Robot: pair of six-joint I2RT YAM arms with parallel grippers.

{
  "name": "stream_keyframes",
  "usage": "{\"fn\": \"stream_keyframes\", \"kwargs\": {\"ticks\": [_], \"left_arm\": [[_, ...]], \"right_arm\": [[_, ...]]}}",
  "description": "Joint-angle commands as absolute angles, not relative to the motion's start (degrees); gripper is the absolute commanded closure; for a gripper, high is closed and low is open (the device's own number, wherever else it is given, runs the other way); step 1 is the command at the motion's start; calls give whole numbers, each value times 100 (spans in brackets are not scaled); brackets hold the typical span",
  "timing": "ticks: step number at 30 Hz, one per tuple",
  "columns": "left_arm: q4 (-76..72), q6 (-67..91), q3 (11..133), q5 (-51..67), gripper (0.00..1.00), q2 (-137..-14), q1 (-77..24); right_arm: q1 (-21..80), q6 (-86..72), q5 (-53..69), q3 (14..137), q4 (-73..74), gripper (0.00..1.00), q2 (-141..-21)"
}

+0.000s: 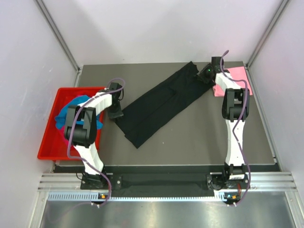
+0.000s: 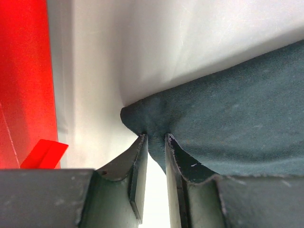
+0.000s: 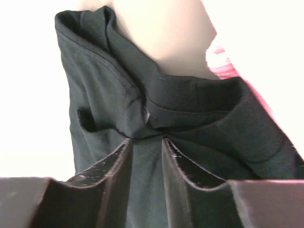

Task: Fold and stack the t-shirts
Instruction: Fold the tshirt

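The black t-shirt (image 1: pixel 161 103) lies stretched in a long diagonal band across the table, from near left to far right. My left gripper (image 1: pixel 116 113) is part open at its near-left corner (image 2: pixel 142 118). My right gripper (image 1: pixel 205 76) is part open over its far-right end by the collar (image 3: pixel 190 102). The light pink t-shirt (image 1: pixel 235 78) lies folded at the far right, partly under my right arm; it also shows in the right wrist view (image 3: pixel 228 66). The turquoise t-shirt (image 1: pixel 76 107) sits in the red tray. The magenta t-shirt is partly in view under the turquoise one.
The red plastic tray (image 1: pixel 50 137) stands at the table's left edge, beside my left arm; its wall shows in the left wrist view (image 2: pixel 23 80). Grey walls enclose the table on three sides.
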State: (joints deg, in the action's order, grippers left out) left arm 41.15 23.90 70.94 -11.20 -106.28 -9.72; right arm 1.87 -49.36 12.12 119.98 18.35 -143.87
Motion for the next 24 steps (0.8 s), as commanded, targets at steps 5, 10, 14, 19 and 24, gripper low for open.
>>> {"fn": "stream_keyframes", "kwargs": {"ticks": [5, 10, 14, 19, 24], "left_arm": [[3745, 1602, 7066, 260, 71, -9959, -932], [4092, 994, 8432, 765, 67, -10712, -1169], [4201, 791, 8982, 335, 65, -11328, -1187], [4306, 712, 9018, -263, 62, -11443, -1143], [4683, 975, 8833, -544, 64, -11619, -1081]], "right_arm": [[483, -4658, 1161, 11672, 1836, 58, -14045], [571, -4439, 1187, 11506, 2285, 44, -13135], [615, -4359, 1108, 10575, 2250, 27, -12122], [948, -4263, 1186, 9038, 2119, 23, -11006], [1476, -4648, 1257, 7308, 1381, 23, -10206]]}}
